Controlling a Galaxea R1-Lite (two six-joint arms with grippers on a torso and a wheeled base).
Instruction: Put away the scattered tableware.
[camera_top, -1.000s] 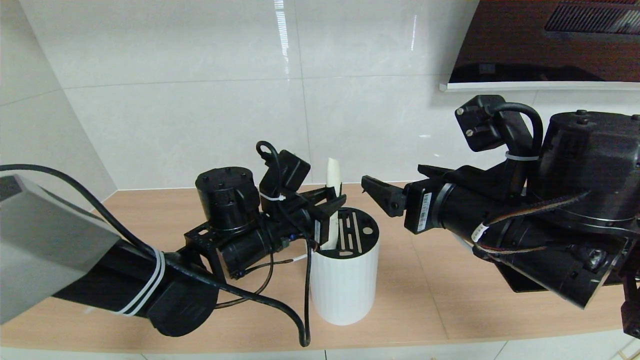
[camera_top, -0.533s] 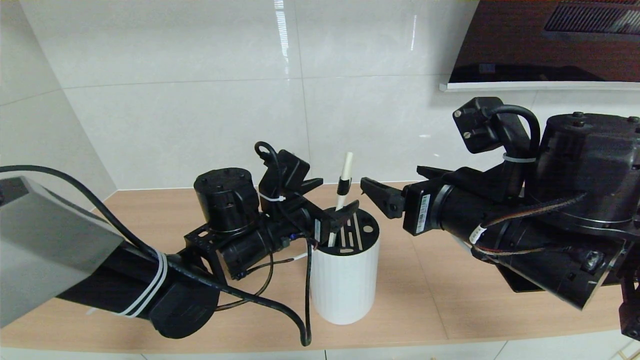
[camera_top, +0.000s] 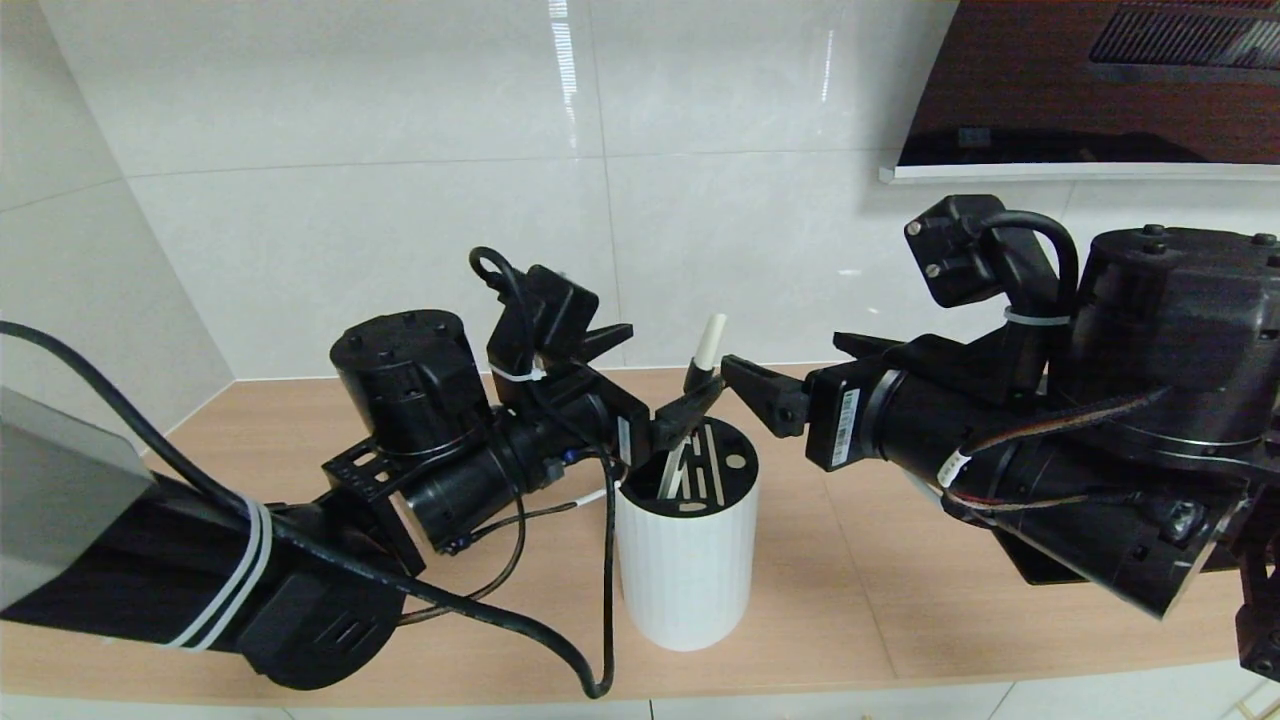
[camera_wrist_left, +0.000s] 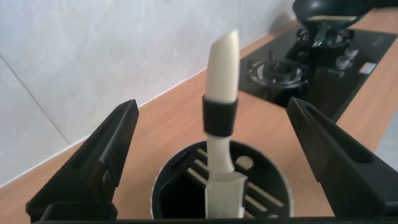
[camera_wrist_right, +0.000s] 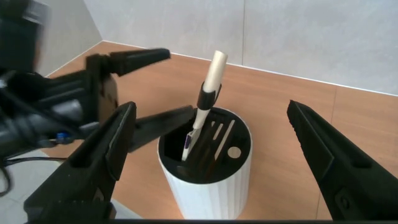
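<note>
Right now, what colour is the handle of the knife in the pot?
The knife handle is cream with a black band. The left wrist view shows it best.

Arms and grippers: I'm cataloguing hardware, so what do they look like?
Both are black with drum-shaped joints. The left arm has white cable ties and loose black cables; the right arm has a white label and multicoloured wires. The left gripper and right gripper each have two tapered black fingers.

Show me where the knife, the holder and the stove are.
knife (camera_wrist_right: 215, 67), right wrist view, on its cream handle.
holder (camera_top: 686, 570), head view, on its white wall.
stove (camera_wrist_left: 277, 72), left wrist view, on a burner.
</note>
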